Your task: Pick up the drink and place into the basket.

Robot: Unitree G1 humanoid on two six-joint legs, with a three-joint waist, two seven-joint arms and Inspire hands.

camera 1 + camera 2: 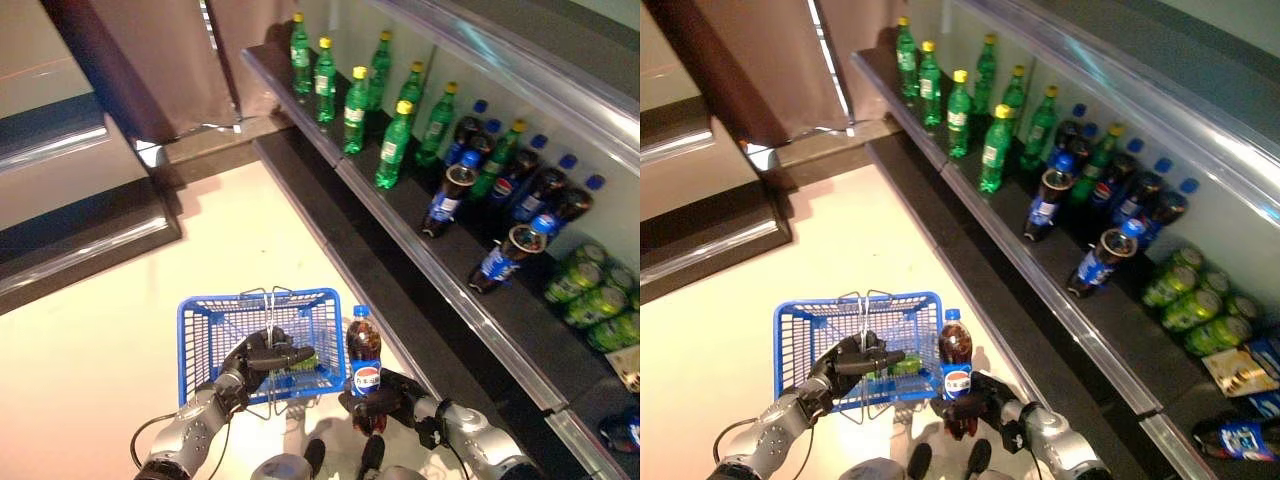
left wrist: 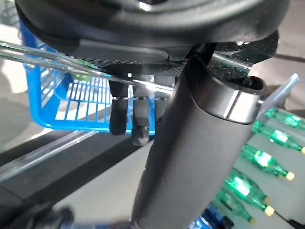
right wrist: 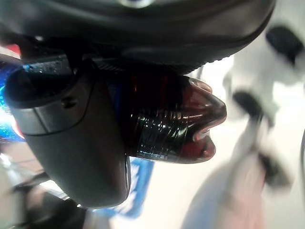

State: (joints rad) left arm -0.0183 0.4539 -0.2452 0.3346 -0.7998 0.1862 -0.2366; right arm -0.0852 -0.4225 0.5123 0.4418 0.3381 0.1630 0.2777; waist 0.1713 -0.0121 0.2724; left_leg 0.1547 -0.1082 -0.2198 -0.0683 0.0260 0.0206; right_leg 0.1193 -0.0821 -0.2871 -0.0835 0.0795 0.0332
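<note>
A dark cola bottle (image 1: 363, 358) with a blue cap and blue label stands upright in my right hand (image 1: 392, 393), whose fingers curl round its lower half. It hangs just right of the blue wire basket (image 1: 210, 330), outside its rim. In the right wrist view the bottle's dark base (image 3: 176, 126) shows past the thumb (image 3: 71, 143). My left hand (image 1: 262, 358) is shut on the basket's metal handles (image 1: 270, 310) and holds the basket up. Something green (image 1: 300, 360) lies inside the basket by that hand.
A long dark shelf (image 1: 400, 230) runs along the right, with green bottles (image 1: 355, 110), dark cola bottles (image 1: 445, 200) and green cans (image 1: 590, 290). Pale floor (image 1: 90, 340) spreads to the left of the basket. A dark step (image 1: 80, 240) lies at the far left.
</note>
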